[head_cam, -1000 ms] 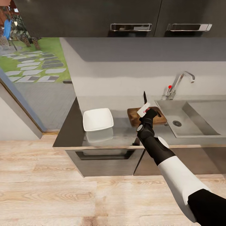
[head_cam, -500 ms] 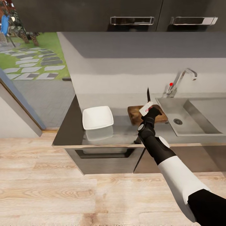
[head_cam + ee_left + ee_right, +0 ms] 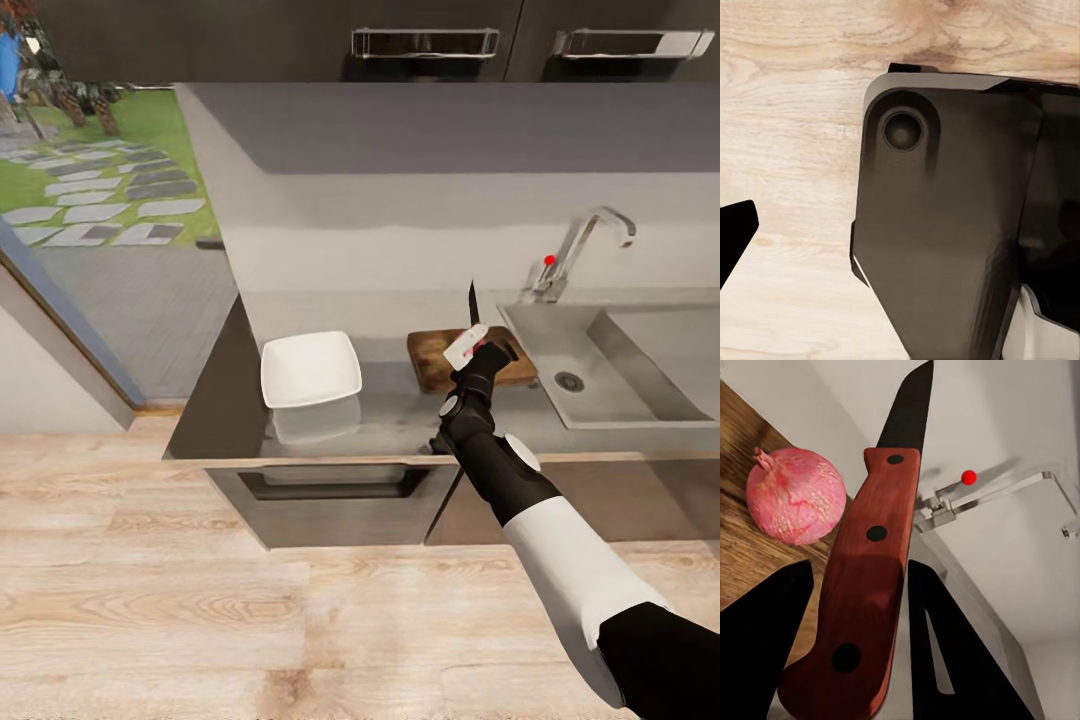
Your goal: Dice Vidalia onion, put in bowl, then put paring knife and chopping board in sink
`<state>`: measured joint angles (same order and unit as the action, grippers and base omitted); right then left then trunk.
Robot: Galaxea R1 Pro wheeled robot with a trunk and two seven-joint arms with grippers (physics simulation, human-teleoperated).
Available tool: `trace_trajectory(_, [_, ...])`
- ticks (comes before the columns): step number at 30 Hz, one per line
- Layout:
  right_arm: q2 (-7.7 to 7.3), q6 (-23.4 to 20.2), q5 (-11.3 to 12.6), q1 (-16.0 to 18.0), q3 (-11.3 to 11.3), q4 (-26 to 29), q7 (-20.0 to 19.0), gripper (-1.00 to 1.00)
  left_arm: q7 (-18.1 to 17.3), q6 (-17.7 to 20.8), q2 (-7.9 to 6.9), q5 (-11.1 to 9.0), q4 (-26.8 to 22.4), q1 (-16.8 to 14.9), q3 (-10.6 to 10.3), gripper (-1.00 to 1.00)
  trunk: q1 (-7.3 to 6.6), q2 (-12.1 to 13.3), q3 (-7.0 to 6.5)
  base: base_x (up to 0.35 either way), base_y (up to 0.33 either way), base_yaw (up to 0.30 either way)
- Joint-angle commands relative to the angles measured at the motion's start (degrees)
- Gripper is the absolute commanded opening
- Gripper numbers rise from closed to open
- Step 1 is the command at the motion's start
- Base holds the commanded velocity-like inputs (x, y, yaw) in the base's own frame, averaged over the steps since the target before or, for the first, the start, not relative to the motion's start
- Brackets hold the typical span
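My right gripper is shut on the red handle of the paring knife, held above the chopping board with the dark blade pointing up. In the right wrist view the knife sits between the two black fingers, and the pinkish Vidalia onion rests whole on the brown board just beside the handle. The white square bowl stands on the countertop left of the board. Right of the board lies the steel sink. One black left fingertip shows, set wide, over wooden floor.
The faucet with its red knob rises behind the sink's left corner. Dark wall cabinets hang above the counter. A glass door to a garden is at the left. A dark robot part lies close to the left wrist.
The head camera has shifted, so the whole picture has moved. My right gripper has carried the knife slightly to the right over the board, blade still up.
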<state>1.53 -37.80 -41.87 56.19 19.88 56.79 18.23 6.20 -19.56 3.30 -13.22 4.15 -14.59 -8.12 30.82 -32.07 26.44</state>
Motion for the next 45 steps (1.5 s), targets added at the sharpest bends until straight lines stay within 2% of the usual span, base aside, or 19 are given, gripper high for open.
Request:
trace_trajectory(1, [-0.01, -0.47, -0.22, 0.06, 0.14, -0.01, 0.14, -1.00, 0.12, -0.39, 0.04, -0.40, 0.24, -0.09, -0.49, 1.00, 0.02, -0.07, 0.16, 0.000, 0.000, 0.000])
trace_trajectory(10, [-0.02, -0.52, -0.25, 0.06, 0.01, -0.01, 3.04, -1.00, 0.12, -0.39, 0.04, -0.40, 0.24, -0.09, -0.49, 1.00, 0.02, -0.07, 0.98, 0.000, -0.002, 0.000])
trace_trajectory(14, [0.04, -0.94, -0.31, 0.06, 0.03, 0.06, 6.52, -1.00, 0.13, -0.39, -0.02, -0.40, 0.24, -0.09, -0.49, 1.00, 0.02, -0.07, 1.35, 0.000, -0.070, 0.000])
trace_trajectory(18, [0.07, -2.20, -0.74, 0.06, 0.12, 0.07, 7.52, -1.00, 0.12, -0.39, -0.04, -0.40, 0.24, -0.09, -0.49, 1.00, 0.02, -0.07, 1.55, 0.000, -0.027, 0.000])
trace_trajectory(20, [0.11, -2.51, -1.68, 0.06, 0.21, 0.07, 7.58, -1.00, 0.13, -0.39, -0.05, -0.40, 0.24, -0.09, -0.49, 1.00, 0.02, -0.07, 1.58, 0.000, -0.006, 0.000])
trace_trajectory(26, [0.41, -2.96, -6.46, 0.06, 0.42, 0.00, 7.48, -1.00, 0.13, -0.39, -0.05, -0.40, 0.24, -0.09, -0.49, 1.00, 0.02, -0.07, 1.60, 0.000, -0.001, 0.000])
trace_trajectory(31, [0.60, -3.69, -7.38, 0.06, 0.53, -0.01, 7.30, -1.00, 0.13, -0.39, -0.05, -0.40, 0.24, -0.09, -0.49, 1.00, 0.02, -0.07, 1.60, 0.000, 0.000, 0.000])
trace_trajectory(34, [0.76, -3.81, -7.48, 0.06, 1.07, -0.07, 7.21, -1.00, 0.13, -0.39, -0.05, -0.40, 0.24, -0.09, -0.49, 1.00, 0.02, -0.07, 1.60, 0.000, 0.000, 0.000])
trace_trajectory(40, [0.84, -3.91, -7.52, 0.06, 4.45, -0.10, 7.14, -1.00, 0.13, -0.39, -0.05, -0.40, 0.24, -0.09, -0.49, 1.00, 0.02, -0.07, 1.60, 0.000, 0.000, 0.000])
trace_trajectory(45, [0.84, -3.95, -7.53, 0.06, 5.32, -0.11, 5.69, -1.00, 0.13, -0.39, -0.05, -0.40, 0.24, -0.09, -0.49, 1.00, 0.02, -0.07, 1.60, 0.000, 0.000, 0.000])
